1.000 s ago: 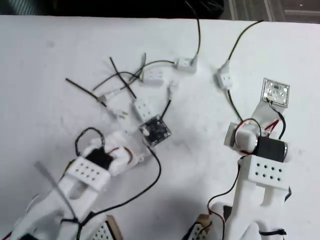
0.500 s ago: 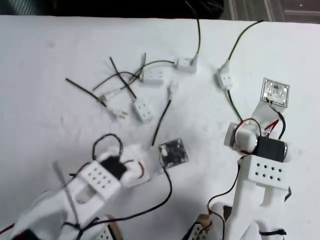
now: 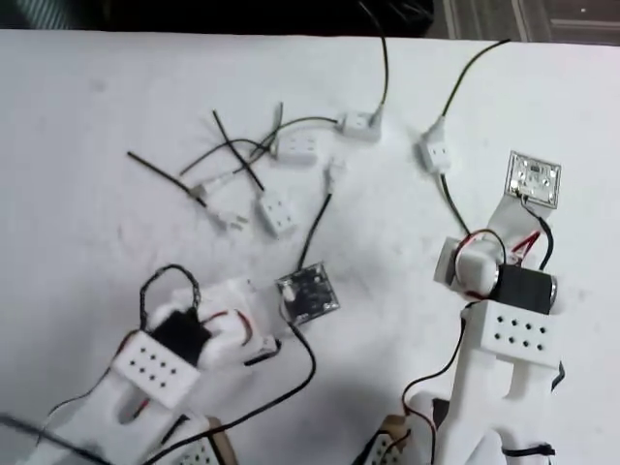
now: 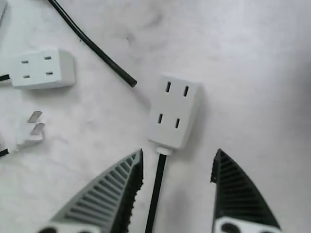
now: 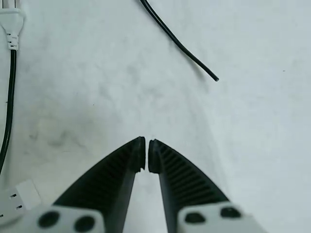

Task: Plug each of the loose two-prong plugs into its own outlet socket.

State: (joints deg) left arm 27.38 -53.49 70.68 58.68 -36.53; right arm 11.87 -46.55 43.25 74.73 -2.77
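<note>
The left claw (image 4: 178, 155) hangs low over the table (image 4: 257, 58) with its fingers spread wide, gripping nothing. An outlet (image 4: 174, 116) lies flat just beyond the tips, and its cord (image 4: 156, 189) runs back between the fingers, close by one of them. On one side of that outlet the white top is bare. On the other side a cut cord end (image 4: 127, 79) stops just beside its corner. Past it lie a second outlet (image 4: 41, 69) and a loose plug (image 4: 30, 130), prongs bare, apart from both outlets. The right claw (image 5: 146, 156) is pressed together on nothing, over open table. A black cord tip (image 5: 214, 77) lies ahead of it and another plug (image 5: 10, 22) lies off to one side, well apart. From above, the left arm (image 3: 155, 363) and right arm (image 3: 509, 334) stand at the near edge with bare white top between them. Farther out, a corded outlet (image 3: 435, 152) lies near the right arm. A far outlet (image 3: 358, 124) sits beyond the tangle of cord stubs (image 3: 237, 150) at mid-table, and the black cords of both trail over the far edge (image 3: 194, 31). The left and far stretches of the table are open.
</note>
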